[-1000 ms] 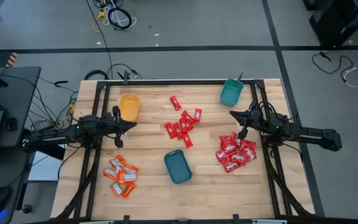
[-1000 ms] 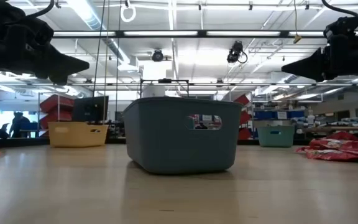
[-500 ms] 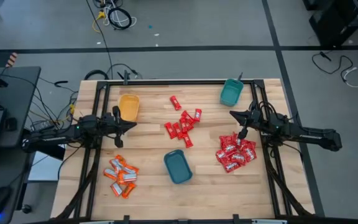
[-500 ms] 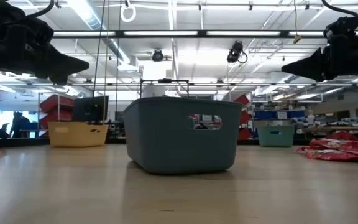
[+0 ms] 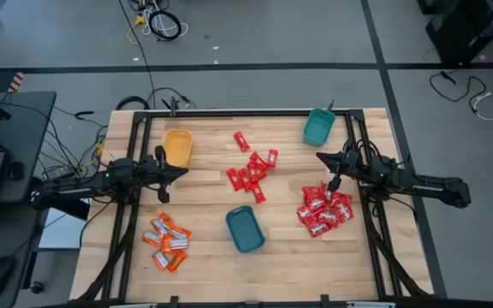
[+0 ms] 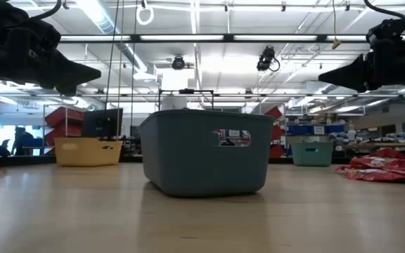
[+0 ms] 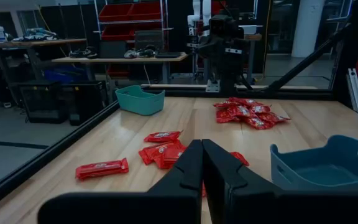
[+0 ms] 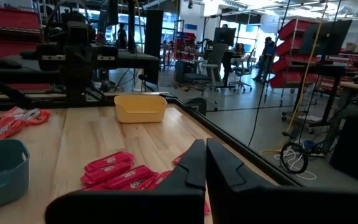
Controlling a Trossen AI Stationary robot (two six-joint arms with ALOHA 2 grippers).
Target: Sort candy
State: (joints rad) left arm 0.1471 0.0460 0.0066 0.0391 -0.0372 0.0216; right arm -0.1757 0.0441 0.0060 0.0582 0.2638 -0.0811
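— Where's the candy?
— Three heaps around the middle bin [image 5: 245, 229]: narrow bars [image 5: 251, 171] behind it, packets [image 5: 323, 210] right, orange ones [image 5: 167, 243] left, none binned yet.
— Your hands?
— Left hand [image 5: 181, 172] and right hand [image 5: 322, 157] hover pressed together, empty, flanking the bars, probably parked.

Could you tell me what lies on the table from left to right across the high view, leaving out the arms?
Orange-and-white packets → yellow bin → narrow red bars → wider red packets. The two teal bins overlap these in the order, so they are left out.
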